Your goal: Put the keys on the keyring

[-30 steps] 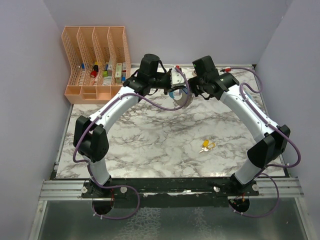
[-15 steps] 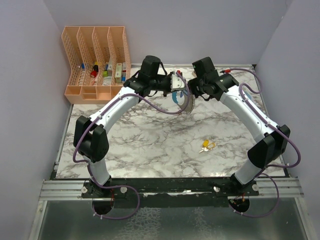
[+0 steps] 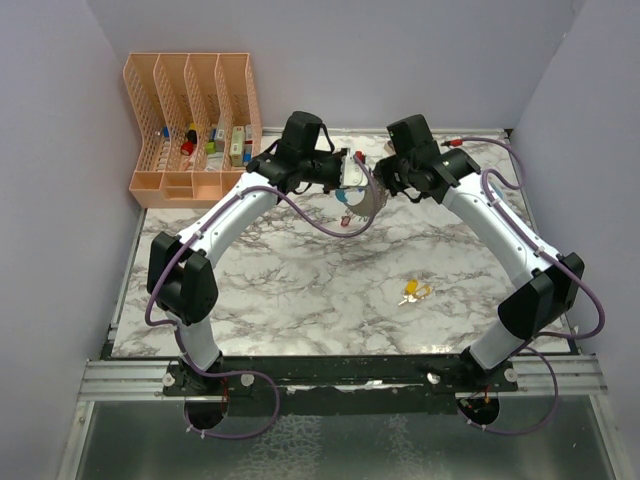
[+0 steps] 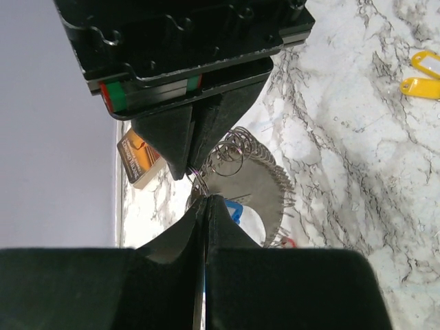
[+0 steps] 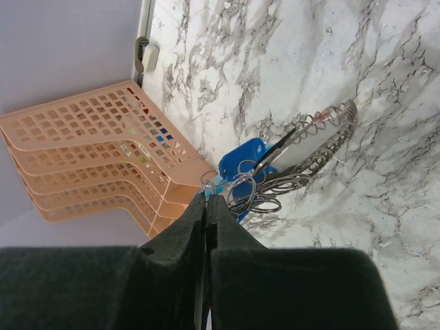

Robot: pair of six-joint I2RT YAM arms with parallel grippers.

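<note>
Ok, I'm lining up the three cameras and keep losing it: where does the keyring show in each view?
Top external: keyring at upper centre, above the far part of the table.
Left wrist: keyring at centre, grey pieces fanned to the right.
Right wrist: keyring just right of centre, blue piece at its left end.
Shared landmark: the marbled tabletop lies behind it in all three.

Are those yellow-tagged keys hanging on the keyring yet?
No, the yellow-tagged keys lie loose on the table, apart from the keyring.
</note>
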